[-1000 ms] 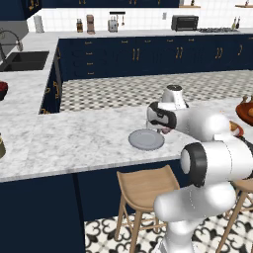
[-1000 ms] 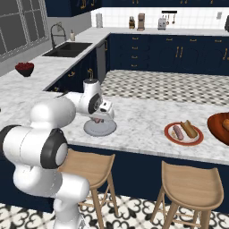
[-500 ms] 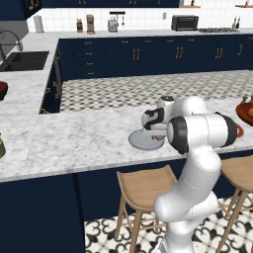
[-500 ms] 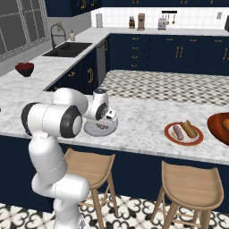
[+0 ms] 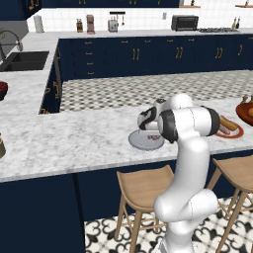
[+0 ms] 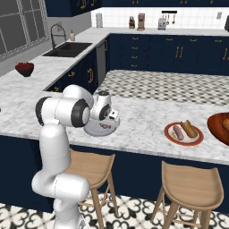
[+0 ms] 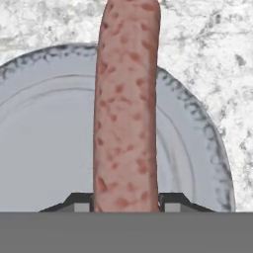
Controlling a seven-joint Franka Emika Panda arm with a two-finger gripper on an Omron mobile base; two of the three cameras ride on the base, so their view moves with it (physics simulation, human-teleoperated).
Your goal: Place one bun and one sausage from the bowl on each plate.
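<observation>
Even, bright, shadowless rendered light across the marble counter (image 5: 89,133); base views soft and grainy (hand view sharper), no glare.

A home kitchen with a breakfast bar

Navy cabinets (image 6: 179,51) with brass handles are running under a white tiled wall, where a toaster oven (image 5: 184,22) and small jars are sitting on the back counter. A dark sink (image 6: 69,48) with a curved tap (image 6: 54,31) is lying beside a window (image 6: 22,24). Wooden stools (image 6: 192,188) are standing at a marble counter (image 5: 74,138), patterned tiles are covering the floor (image 5: 148,89), and plates of food (image 6: 183,133) are resting on the bar.
</observation>
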